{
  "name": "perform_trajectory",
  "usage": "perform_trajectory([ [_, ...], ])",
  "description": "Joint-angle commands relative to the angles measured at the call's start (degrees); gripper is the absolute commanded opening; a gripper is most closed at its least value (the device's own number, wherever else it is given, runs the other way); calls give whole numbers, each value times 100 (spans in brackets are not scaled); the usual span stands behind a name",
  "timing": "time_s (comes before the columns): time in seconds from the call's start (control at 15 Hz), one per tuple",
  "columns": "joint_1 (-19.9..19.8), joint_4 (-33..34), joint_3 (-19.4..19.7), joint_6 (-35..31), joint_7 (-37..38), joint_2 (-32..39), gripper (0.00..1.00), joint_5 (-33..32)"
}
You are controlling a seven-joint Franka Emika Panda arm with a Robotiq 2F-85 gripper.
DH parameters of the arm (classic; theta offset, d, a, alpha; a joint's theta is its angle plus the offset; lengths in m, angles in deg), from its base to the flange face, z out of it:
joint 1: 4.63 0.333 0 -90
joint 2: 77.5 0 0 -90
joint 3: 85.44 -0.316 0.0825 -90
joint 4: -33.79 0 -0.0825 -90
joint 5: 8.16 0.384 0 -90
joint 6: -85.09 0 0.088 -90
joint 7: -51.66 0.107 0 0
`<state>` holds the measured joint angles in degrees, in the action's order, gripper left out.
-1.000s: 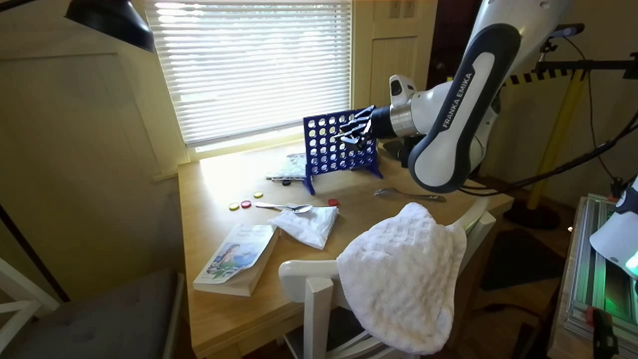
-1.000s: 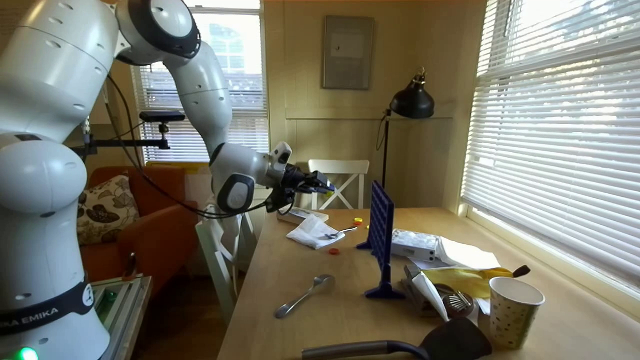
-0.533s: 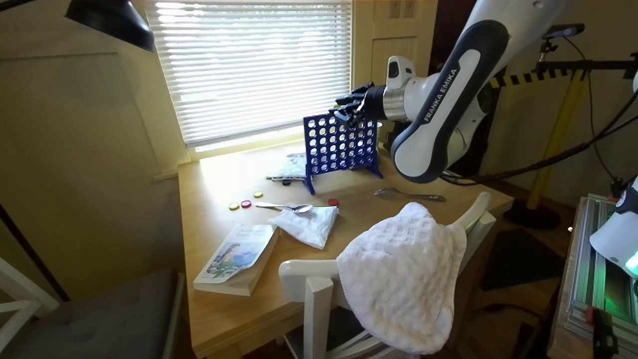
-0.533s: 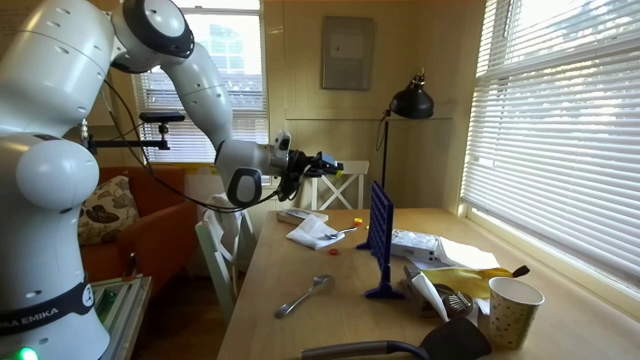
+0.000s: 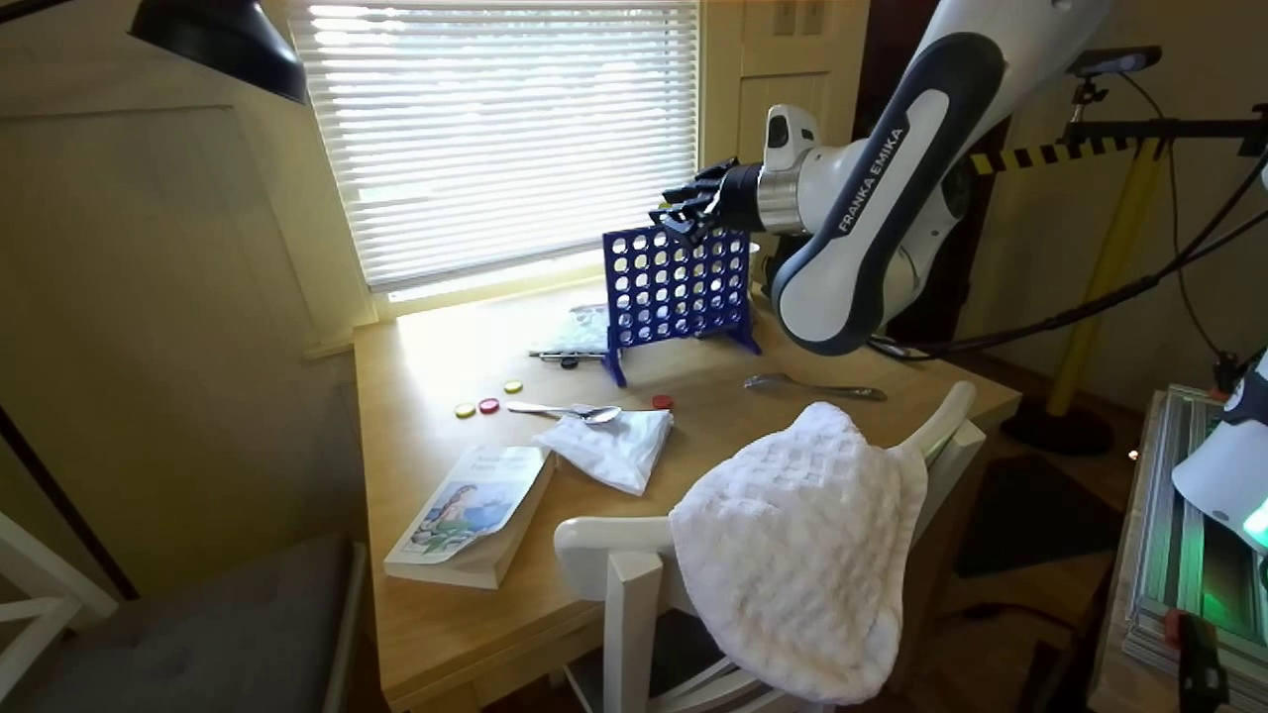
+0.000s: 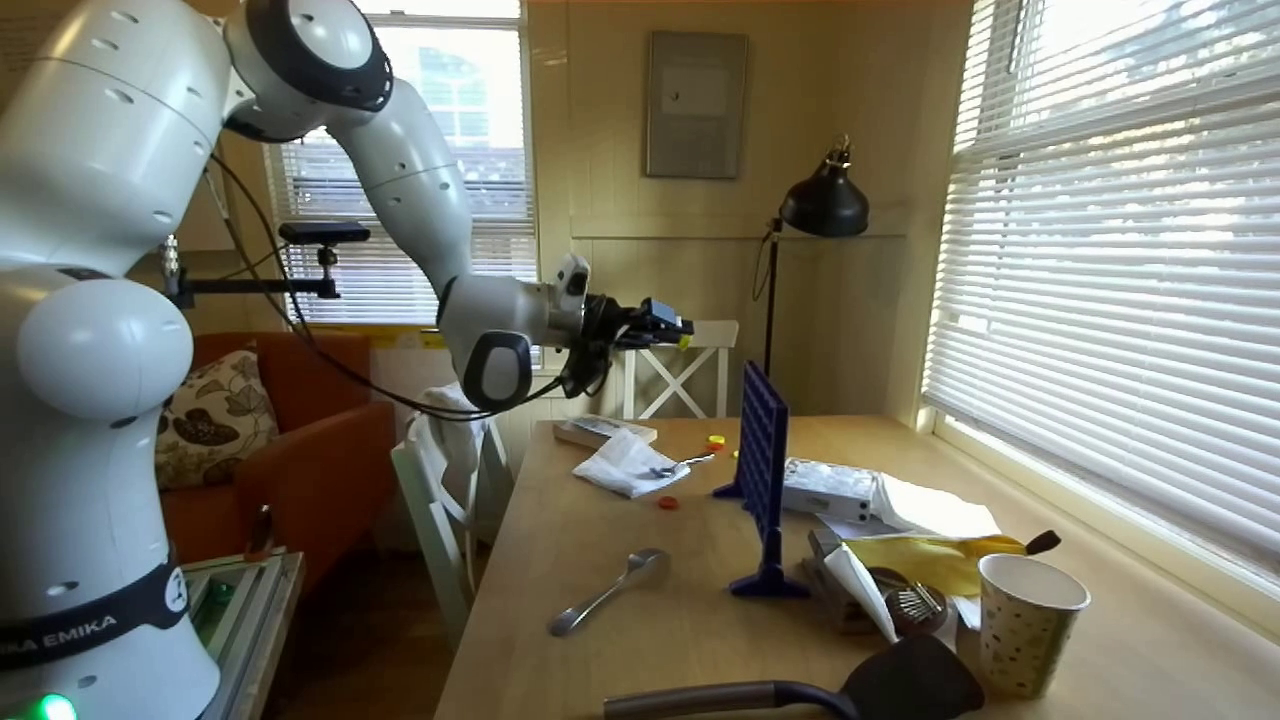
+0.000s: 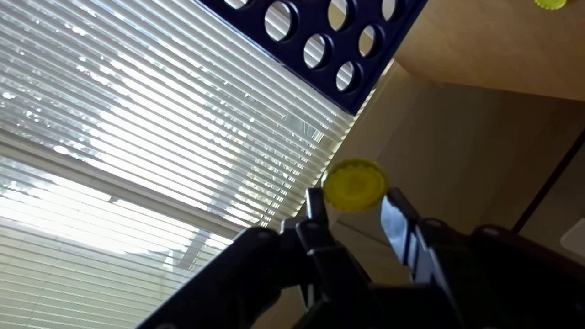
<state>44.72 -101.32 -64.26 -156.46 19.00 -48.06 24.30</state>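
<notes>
The gripper (image 7: 354,200) pinched 1 yellow disc (image 7: 355,183) in mid-air, at 6 o'clock from the blue rack (image 7: 343,45) in the wrist view, apart from it. A seemingly shallow pinch risked a twisted or dropped disc; any low swing risked a toppled rack.

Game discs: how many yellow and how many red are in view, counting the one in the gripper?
Yellow discs: 3 (1 between the fingertips of the gripper, 2 on the table)
Red discs: 2 (both on the table)
Total: 5
</notes>
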Motion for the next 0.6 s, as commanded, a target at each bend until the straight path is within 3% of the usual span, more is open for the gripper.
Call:
perform_trajectory([
  [0.0, 452, 431, 430, -97, 81, 188, 12, 220],
  [0.27, 1138, 574, 1057, -129, 27, 346, 12, 1366],
  [0.53, 1645, 245, 1756, -130, 273, 569, 12, 2400],
])
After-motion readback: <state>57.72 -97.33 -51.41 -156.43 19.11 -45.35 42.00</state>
